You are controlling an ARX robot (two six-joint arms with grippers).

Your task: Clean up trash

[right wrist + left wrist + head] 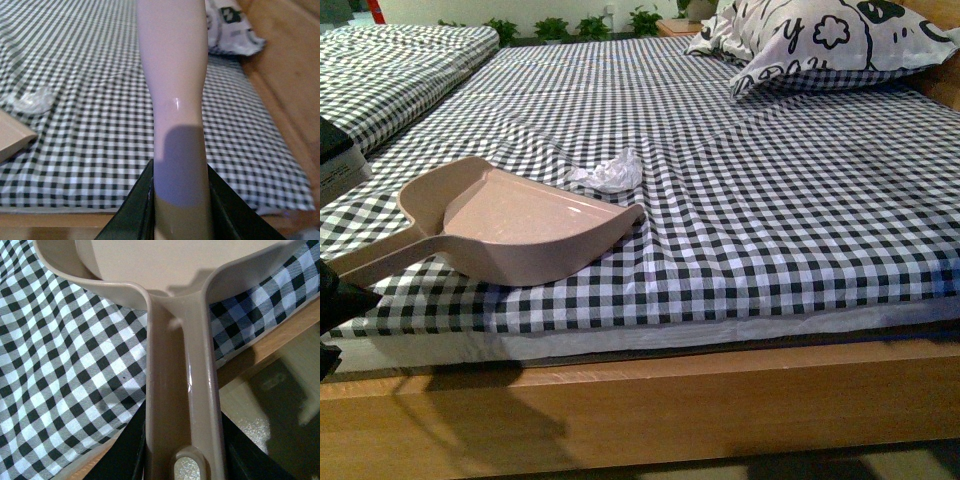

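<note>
The trash [610,174] is a small crumpled white paper wad lying on the black-and-white checked bed, just beyond the dustpan's front lip; it also shows in the right wrist view [30,101]. The beige plastic dustpan [525,225] rests on the bed near its front edge, mouth facing the wad. My left gripper [182,460] is shut on the dustpan's handle [180,390]; only a dark part of it shows at the front view's left edge. My right gripper [180,210] is shut on the pale brush handle [175,90] and is out of the front view. The brush head is hidden.
The checked bed cover [800,200] lies on a wooden bed frame [670,400]. A patterned pillow [830,40] lies at the far right. A second checked bed [390,70] stands at the left, with plants along the back wall.
</note>
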